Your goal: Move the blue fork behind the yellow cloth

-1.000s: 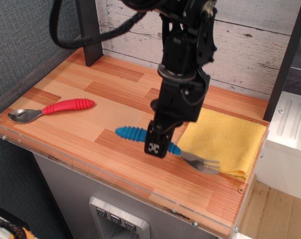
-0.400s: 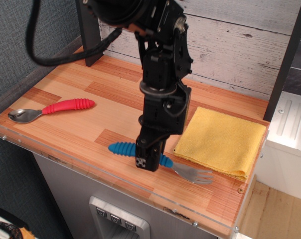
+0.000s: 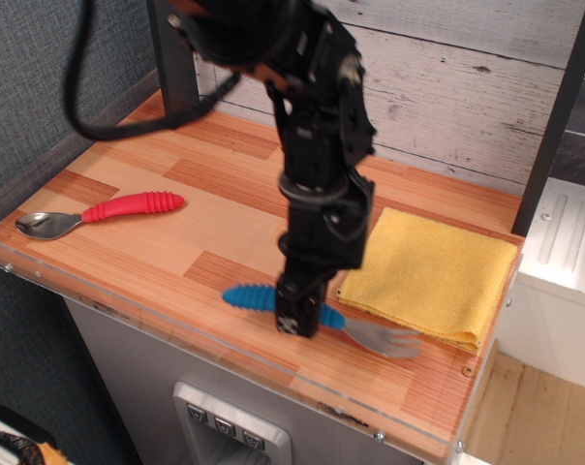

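The blue fork (image 3: 248,296) lies crosswise near the table's front edge, with its ribbed blue handle to the left. Its silver tines (image 3: 389,340) point right, just in front of the yellow cloth's front edge. My gripper (image 3: 298,314) comes straight down on the middle of the handle and is shut on it. I cannot tell whether the fork touches the table or hangs just above it. The yellow cloth (image 3: 436,275) lies flat at the right of the table, behind and to the right of the fork.
A red-handled silver spoon (image 3: 113,209) lies at the left front. A dark post (image 3: 176,73) stands at the back left and a white plank wall (image 3: 467,77) runs behind. A clear lip (image 3: 176,325) lines the front edge. A white unit (image 3: 564,262) stands to the right.
My gripper lowered the fork slightly. The cloth and spoon have not moved.
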### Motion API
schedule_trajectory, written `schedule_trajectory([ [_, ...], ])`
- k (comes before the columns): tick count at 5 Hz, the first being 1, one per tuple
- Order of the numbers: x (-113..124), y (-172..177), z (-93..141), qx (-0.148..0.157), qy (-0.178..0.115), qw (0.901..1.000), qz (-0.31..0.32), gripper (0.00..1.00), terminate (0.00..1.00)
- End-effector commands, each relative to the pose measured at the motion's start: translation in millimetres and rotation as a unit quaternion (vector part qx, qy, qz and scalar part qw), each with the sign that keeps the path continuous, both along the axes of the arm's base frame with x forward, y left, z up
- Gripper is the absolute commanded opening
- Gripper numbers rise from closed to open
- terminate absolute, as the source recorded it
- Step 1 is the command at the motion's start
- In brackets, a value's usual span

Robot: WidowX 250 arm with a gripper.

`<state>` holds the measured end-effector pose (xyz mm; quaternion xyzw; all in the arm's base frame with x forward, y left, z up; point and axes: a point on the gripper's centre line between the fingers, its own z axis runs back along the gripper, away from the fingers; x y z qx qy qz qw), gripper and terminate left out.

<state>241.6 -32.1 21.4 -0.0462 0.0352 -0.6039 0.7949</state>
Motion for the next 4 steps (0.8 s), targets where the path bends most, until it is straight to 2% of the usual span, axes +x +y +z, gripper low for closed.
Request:
schedule_trajectory([
  [1, 19.0, 5.5, 2.8, -0.014, -0.012, 0.9998, -0.011, 0.0, 0.0],
  [2, 19.2, 6.9, 1.6, -0.015, -0.011, 0.9994, 0.029, 1.0, 0.0],
  [3, 18.1, 8.3, 3.2, -0.016, -0.015, 0.9979, 0.06, 1.0, 0.0],
  [4, 18.9, 7.0, 5.7, 0.001, -0.045, 0.9969, 0.064, 1.0, 1.0],
])
